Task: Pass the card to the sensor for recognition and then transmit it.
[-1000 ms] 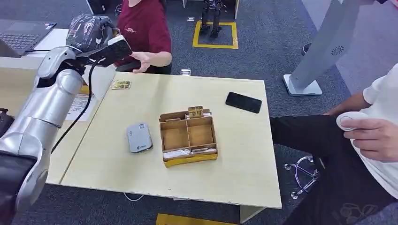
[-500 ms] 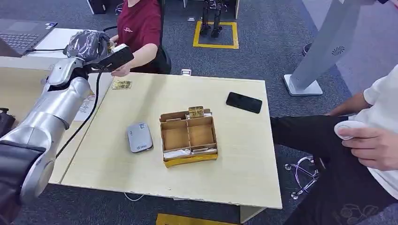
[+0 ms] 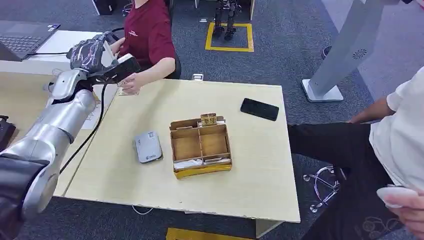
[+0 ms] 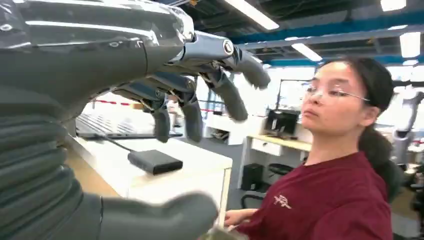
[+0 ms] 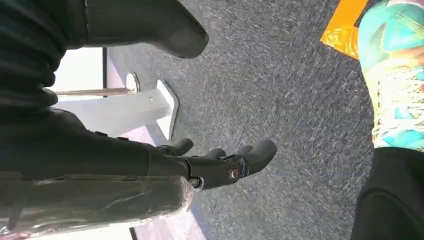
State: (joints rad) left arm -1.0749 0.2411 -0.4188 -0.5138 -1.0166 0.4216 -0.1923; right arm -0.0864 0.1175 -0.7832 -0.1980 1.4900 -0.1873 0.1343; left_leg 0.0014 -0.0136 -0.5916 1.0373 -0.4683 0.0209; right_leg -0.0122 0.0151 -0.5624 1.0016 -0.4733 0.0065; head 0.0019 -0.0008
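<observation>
Step in hand: the handover, by my judgement. The left hand [image 3: 95,52] was raised at the far left corner of the table [image 3: 260,200], just in front of the person in the dark red shirt [image 3: 147,32].
Left hand: fingers [image 4: 227,92] spread and curled only loosely in the left wrist view, nothing between them and the thumb. I took it as empty.
Card: a pale edge showed at the person's hand [image 3: 129,84], which rested on the table corner just under the robot's wrist. Probably the card, but too small and too covered to be sure.
Sensor: grey reader [image 3: 148,146] lay flat on the table, just beside the cardboard box [image 3: 200,146] and well apart from the left hand.
Right hand: right hand [image 5: 220,160] hung low over grey carpet, fingers apart, holding nothing.
Next move: if the card had gone across, the left arm needed to draw back clear of the person; if not, the fingers had to let go cleanly over that palm.
Surface: light wood table, a black phone [image 3: 259,109] near its far right edge.
Room: grey carpet, yellow floor marking [image 3: 229,37], a white stand base [image 3: 322,91], and a second person [image 3: 400,145] seated at the right.
</observation>
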